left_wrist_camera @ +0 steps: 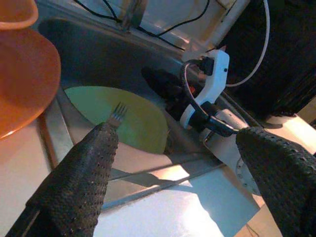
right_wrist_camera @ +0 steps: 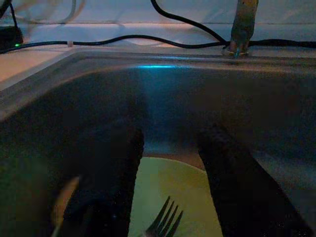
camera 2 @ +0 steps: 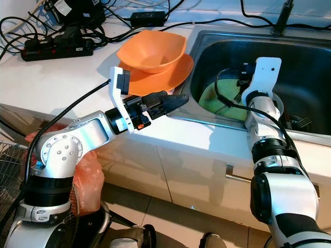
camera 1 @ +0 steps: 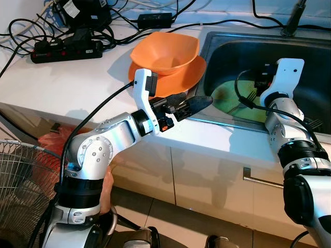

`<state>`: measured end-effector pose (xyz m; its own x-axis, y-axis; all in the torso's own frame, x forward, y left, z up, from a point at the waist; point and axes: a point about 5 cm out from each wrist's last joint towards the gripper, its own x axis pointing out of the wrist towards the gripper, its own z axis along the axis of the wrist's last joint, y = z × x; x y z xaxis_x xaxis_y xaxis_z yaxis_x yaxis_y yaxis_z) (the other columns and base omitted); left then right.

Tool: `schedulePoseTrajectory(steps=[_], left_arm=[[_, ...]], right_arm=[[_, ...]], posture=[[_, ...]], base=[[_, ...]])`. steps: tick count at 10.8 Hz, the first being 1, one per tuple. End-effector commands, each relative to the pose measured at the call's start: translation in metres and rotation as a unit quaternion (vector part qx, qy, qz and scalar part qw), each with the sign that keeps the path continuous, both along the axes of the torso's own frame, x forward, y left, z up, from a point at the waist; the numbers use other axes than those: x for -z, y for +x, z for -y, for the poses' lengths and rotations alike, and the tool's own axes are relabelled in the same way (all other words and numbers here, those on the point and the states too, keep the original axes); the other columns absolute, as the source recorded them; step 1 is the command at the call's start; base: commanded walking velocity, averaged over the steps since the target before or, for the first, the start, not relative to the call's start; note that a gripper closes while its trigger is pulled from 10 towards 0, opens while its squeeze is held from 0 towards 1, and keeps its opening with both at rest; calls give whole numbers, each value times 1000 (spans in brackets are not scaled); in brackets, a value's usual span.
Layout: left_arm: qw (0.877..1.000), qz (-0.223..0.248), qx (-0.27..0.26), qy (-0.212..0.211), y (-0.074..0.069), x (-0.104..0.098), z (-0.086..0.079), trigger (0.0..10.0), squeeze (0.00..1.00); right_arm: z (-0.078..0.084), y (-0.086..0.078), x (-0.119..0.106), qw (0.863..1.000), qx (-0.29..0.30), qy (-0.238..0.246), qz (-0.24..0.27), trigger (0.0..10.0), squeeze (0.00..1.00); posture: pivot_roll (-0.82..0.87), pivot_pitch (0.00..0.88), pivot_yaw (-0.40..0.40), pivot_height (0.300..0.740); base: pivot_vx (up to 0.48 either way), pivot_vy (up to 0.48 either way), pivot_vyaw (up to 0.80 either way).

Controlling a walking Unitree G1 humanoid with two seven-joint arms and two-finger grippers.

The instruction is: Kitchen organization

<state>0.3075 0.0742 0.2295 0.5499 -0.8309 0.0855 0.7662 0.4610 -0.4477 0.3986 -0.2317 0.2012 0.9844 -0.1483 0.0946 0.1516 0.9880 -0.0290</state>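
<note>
A fork lies on the green plate in the sink, right of centre in the head views, its tines pointing away toward the sink's back wall. The right gripper hangs directly over it, fingers apart, straddling the tines, and is clearly the nearer hand. The left gripper, also spread, hovers at the counter edge beside the stacked orange bowl and orange plate
</note>
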Motion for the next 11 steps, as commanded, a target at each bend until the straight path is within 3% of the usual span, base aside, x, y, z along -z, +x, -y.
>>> schedulePoseTrajectory(steps=[1,2,4,6,7,8,9,10,11], left_arm=[[1000,12,-5,13,0,-1,-1,10000,816],[999,26,-36,10,6,-5,-4,10000,988],[994,43,-96,-2,20,-10,-12,10000,1000],[984,48,-168,-20,33,-14,-25,10000,1000],[975,47,-215,-26,41,-14,-34,10000,1000],[953,42,-300,-12,55,-9,-53,10000,1000],[941,39,-335,1,60,-5,-63,10000,1000],[929,34,-368,12,65,0,-74,10000,0],[916,23,-399,24,71,6,-85,10000,0]], right_arm=[[-4,0,7,1000,-6,11,-14,10000,1000],[-17,2,1,999,-40,21,4,10000,1000],[-42,1,-8,992,-111,52,36,10000,1000],[-67,-11,-7,981,-167,76,56,10000,1000],[-75,-19,-11,976,-184,95,70,10000,1000],[-88,-34,-15,968,-205,115,81,10000,1000],[-93,-38,-14,967,-214,115,72,10000,1000],[-100,-45,-15,962,-237,115,65,10000,957],[-109,-54,-19,953,-268,123,68,10000,0]], posture=[[68,133,121,740],[57,122,108,740],[34,103,78,740],[13,92,62,740],[8,90,59,740],[-16,85,50,740],[-22,85,48,740],[-34,85,45,740],[-46,92,47,740]], base=[[0,0,0],[0,0,0],[0,0,0],[0,0,0],[0,0,0],[0,0,0],[0,0,0],[0,0,0],[0,0,0]])
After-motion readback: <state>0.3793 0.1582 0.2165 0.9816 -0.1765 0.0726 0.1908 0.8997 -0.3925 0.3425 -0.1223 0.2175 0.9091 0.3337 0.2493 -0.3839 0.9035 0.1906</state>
